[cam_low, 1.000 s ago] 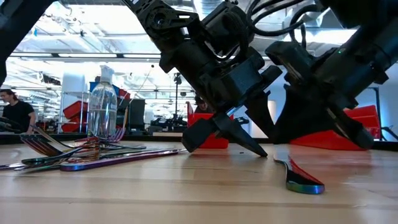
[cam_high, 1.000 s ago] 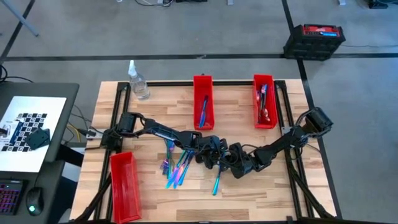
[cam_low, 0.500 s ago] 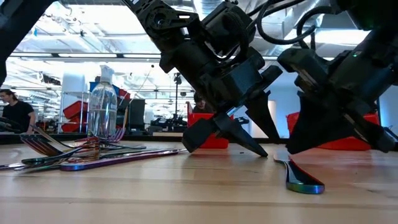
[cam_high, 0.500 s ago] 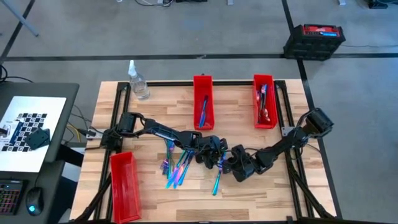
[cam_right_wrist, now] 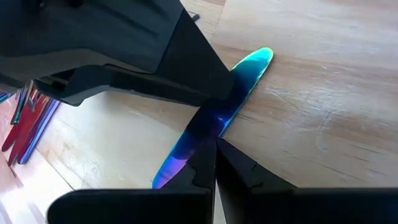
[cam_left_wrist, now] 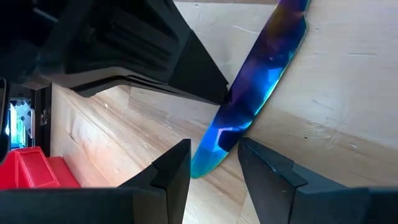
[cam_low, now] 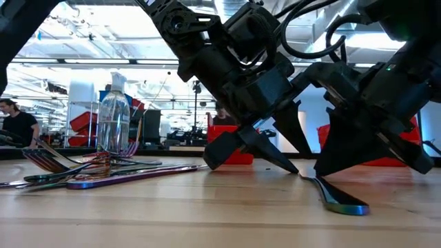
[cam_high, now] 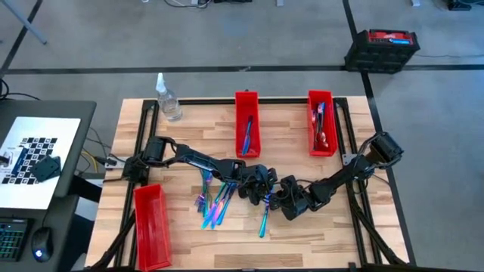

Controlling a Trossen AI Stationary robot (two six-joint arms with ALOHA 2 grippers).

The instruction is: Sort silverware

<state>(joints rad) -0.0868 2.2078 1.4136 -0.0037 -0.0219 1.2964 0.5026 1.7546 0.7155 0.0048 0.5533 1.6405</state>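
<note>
**Tools meet at lone knife, mid-desk**

Knife (cam_high: 263, 219), iridescent blue-purple, lies flat on the wooden desk (cam_high: 302, 234), just right of the loose silverware pile (cam_high: 213, 202). Right tool (cam_right_wrist: 214, 163) is down on the blade, fingers pinched nearly together around it. Left tool (cam_left_wrist: 214, 165) sits at the knife's end, fingers apart, straddling it without gripping. Two red bins (cam_high: 246, 125) at the far edge hold sorted pieces; a third red bin (cam_high: 152, 225) sits near left.
</note>
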